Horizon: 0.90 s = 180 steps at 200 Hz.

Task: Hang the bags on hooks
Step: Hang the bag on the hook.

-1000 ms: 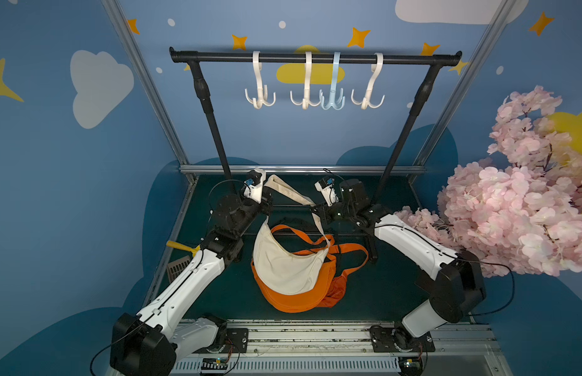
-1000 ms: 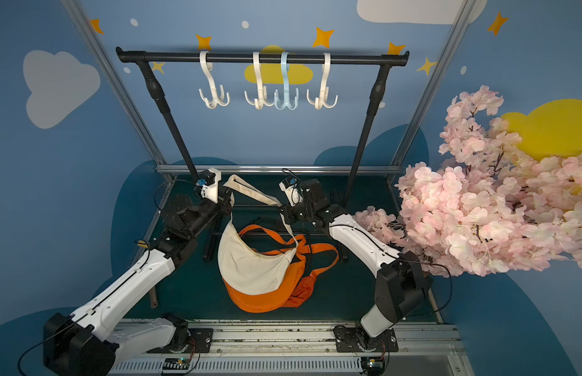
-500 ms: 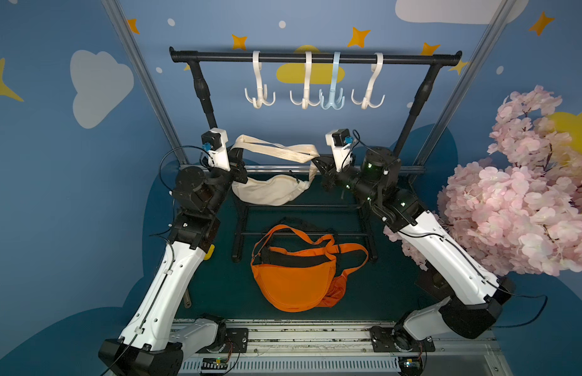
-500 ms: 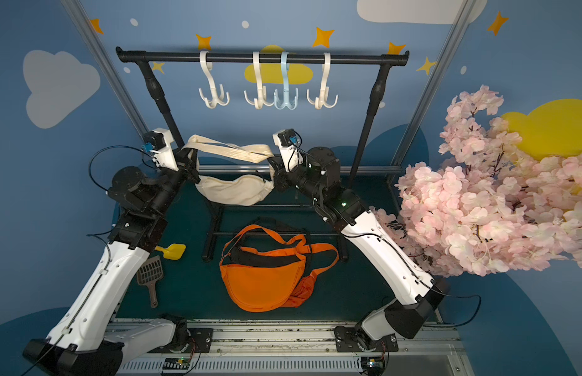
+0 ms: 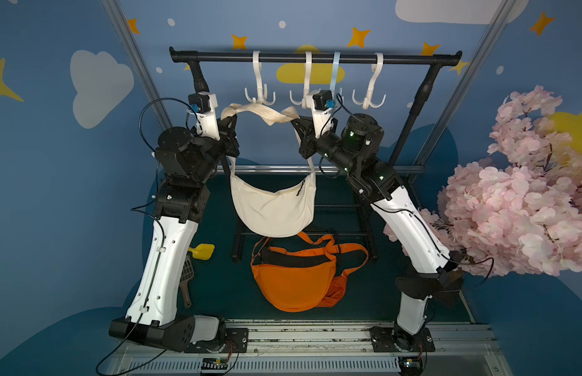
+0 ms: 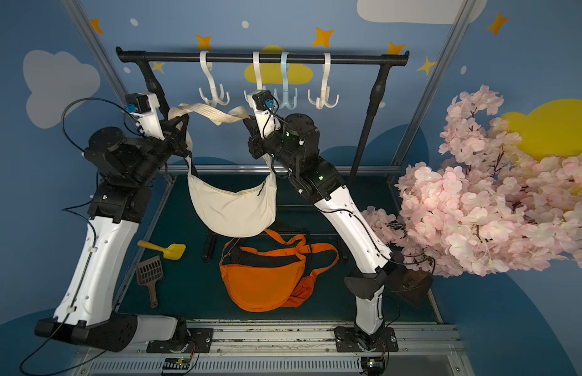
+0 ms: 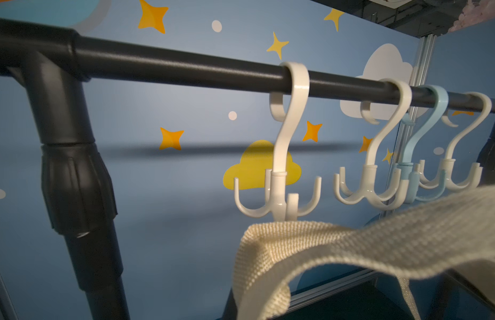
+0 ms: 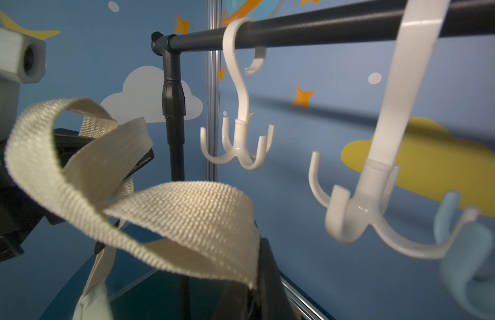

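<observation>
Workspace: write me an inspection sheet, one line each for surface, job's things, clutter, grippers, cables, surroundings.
Surface: dark green mat, under a black rail.
Job's things: cream bag hangs in the air by its strap. The strap is on none of the four hooks, just below the leftmost white hook.
Clutter: orange bag, yellow scoop and brown slotted scoop lie on the mat.
Grippers: left gripper and right gripper each have their jaws shut on the strap.
Cables: black cable loops free beside the left wrist.
Surroundings: pink blossom branch crowds the right arm; blue wall with clouds and stars.
</observation>
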Each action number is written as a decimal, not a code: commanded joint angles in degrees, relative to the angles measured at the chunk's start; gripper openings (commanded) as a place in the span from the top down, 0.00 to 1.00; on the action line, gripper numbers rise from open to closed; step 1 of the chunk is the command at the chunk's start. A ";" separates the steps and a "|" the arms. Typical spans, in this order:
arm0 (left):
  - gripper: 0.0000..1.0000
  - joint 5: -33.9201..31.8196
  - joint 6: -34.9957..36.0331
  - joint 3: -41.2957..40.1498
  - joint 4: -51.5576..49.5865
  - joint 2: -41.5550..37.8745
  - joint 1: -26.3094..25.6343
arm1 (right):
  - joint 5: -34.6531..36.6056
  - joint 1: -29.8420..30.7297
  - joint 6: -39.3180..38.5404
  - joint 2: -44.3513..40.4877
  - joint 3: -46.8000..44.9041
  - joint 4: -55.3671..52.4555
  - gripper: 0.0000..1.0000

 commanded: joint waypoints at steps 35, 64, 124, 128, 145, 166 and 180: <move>0.96 9.28 -2.51 16.22 -12.70 7.19 0.21 | 1.89 0.47 3.79 5.63 9.89 3.32 1.00; 0.96 10.45 -2.76 28.57 -22.72 13.67 0.36 | 3.26 0.45 6.09 8.13 11.89 6.79 1.00; 0.96 10.79 -4.20 47.16 -37.35 24.19 0.60 | 6.17 0.41 8.89 12.87 14.30 6.90 1.00; 0.96 10.60 -4.46 47.17 -37.36 24.33 0.77 | 6.33 0.45 9.01 13.11 14.34 7.08 1.00; 0.96 10.60 -5.57 47.17 -37.14 24.89 1.46 | 7.14 0.37 9.49 14.19 15.18 6.82 1.00; 0.96 11.55 -6.82 47.53 -36.74 25.66 2.21 | 7.18 0.35 10.37 15.02 15.44 6.34 1.00; 0.96 12.15 -7.39 48.31 -36.98 26.39 2.61 | 7.20 0.30 10.64 15.32 15.44 6.16 1.00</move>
